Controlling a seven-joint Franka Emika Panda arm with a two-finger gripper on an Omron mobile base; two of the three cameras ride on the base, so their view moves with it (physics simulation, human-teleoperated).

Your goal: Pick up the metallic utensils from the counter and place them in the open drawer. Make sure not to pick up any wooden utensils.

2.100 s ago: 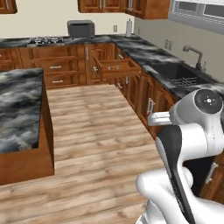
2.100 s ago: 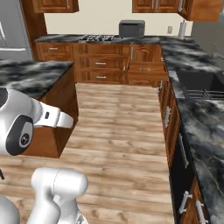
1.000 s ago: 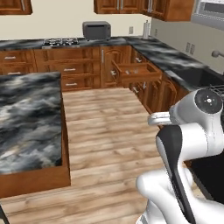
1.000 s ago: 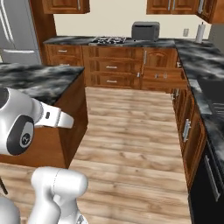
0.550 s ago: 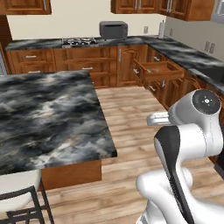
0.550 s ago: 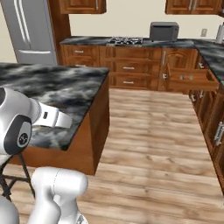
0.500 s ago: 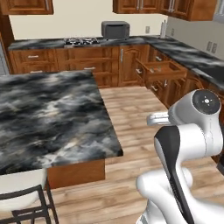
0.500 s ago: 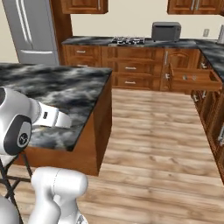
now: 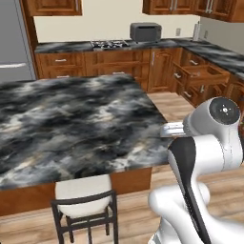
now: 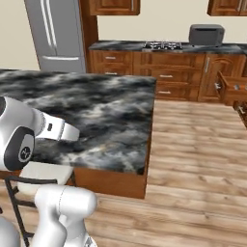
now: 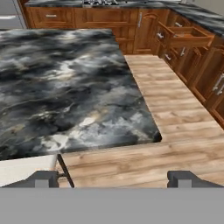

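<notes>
Now my gripper (image 11: 113,178) wide open, empty, marbled island counter (image 11: 65,83) at 11 o'clock, open drawer (image 11: 186,36) at 1 o'clock.

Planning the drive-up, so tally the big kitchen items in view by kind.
Island counter: 1
Open drawer: 1
Stool: 1
Refrigerator: 1
Gas cooktop: 1
Grey boxy appliance: 1
Total: 6

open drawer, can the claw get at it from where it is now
Probably not yet: the drawer stands open across the wood floor, far beyond the open claw, which is by the counter.
</notes>
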